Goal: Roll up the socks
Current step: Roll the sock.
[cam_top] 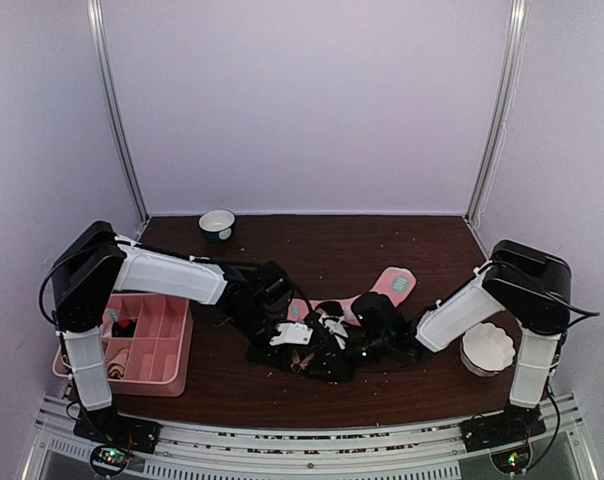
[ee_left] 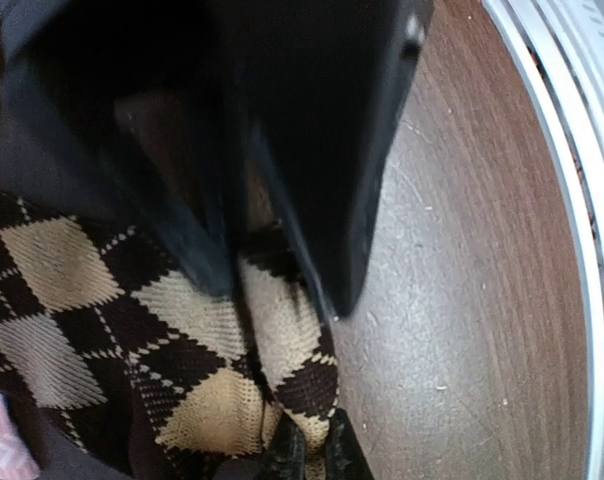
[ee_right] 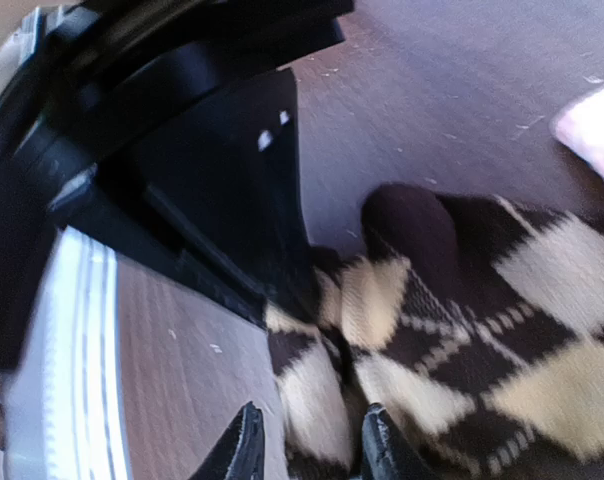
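The brown, tan and black knitted argyle socks [ee_left: 92, 300] lie bunched on the dark brown wooden table [ee_left: 462, 300], directly under both grippers, which meet almost tip to tip over the same end of the fabric. The left gripper [ee_left: 310, 458] is closed tight. Its two tips nearly touch, and the edge of the argyle knit runs in between them, so it looks pinched there. The right gripper [ee_right: 310, 445] faces it from the opposite side with its jaws a little apart, straddling a raised fold of the same socks. The pictures do not show whether its pads press that fold or merely flank it. Off to the side of both grippers the bulk of the argyle cloth spreads toward the pink sock. In the top view the dark bundle seems to run from the gripper tips back toward the pink sock, though the arms hide much of it. The long knitted pink sock [cam_top: 392, 283] with mint-green toe lies just beyond the right gripper on its far side, slanting away from both arms. In my judgement the roll turns on the left gripper's pinch, since the length to wind lies beside it, while for the pink sock the right arm is nearer
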You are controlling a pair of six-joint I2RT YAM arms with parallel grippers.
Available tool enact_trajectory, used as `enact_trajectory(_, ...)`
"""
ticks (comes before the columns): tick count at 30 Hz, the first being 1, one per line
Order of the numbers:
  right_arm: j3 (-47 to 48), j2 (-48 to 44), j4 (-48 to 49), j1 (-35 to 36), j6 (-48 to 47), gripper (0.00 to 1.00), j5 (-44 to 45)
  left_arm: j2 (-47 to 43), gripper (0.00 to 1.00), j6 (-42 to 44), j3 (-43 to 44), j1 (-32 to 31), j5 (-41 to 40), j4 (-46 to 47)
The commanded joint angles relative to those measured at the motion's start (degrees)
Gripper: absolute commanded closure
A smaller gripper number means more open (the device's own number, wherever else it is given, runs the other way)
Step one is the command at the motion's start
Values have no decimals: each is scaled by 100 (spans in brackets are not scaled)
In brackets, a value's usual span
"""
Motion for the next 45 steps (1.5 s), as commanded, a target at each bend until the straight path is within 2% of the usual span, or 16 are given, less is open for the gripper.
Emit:
enact_trajectory(1,-554,-476,-484,-45,-272,65,1115,259,100,-176,224,219,445,-852)
enact_trajectory(8,-1480,-1576,-137,-36,-503,59,2254,453,100,-126,418,334,790,-1400)
enact_trajectory(9,-1643,-1793,-47,-21,-533,45,2549,516,100,-137,482,344,846,-1503)
enact_trajectory(10,-1795,-2055,24,-6,-575,8,2883,565,100,-141,558,356,868,-1591)
enact_trajectory(11,-1934,-2299,77,57,-634,1,3292,619,100,-146,625,355,894,-1686)
enact_trajectory(12,-2039,-2564,67,117,-683,0,3852,676,100,-153,707,364,944,-1762)
enact_trajectory(15,-2238,-3308,-73,168,-647,0,5318,907,100,-217,992,428,1154,-2068)
enact_trajectory(17,-2328,-3627,-100,159,-151,0,6205,1081,100,-341,1169,529,1269,-2205)
enact_trajectory(19,-2293,-3856,-601,113,487,0,6606,1249,100,-370,1310,589,1383,-2338)
enact_trajectory(22,-2503,-3885,-33,87,34,0,5742,1548,100,-432,1571,665,1498,-2608)
enact_trajectory(27,-2874,-3309,954,460,-1004,0,4332,1907,100,-628,1894,700,1476,-2831)
enact_trajectory(30,-3076,-2966,1485,1104,-1501,1,4275,1995,100,-716,1964,699,1303,-2838)
enact_trajectory(37,-2026,-1981,643,2233,-2495,21,4798,2277,100,-933,2227,698,973,-2968)
enact_trajectory(40,-1372,-1595,273,2271,-2840,30,4591,2341,100,-979,2282,701,823,-2984)
enact_trajectory(45,-531,-950,-196,2223,-3453,37,4252,2431,100,-986,2382,699,734,-3077)
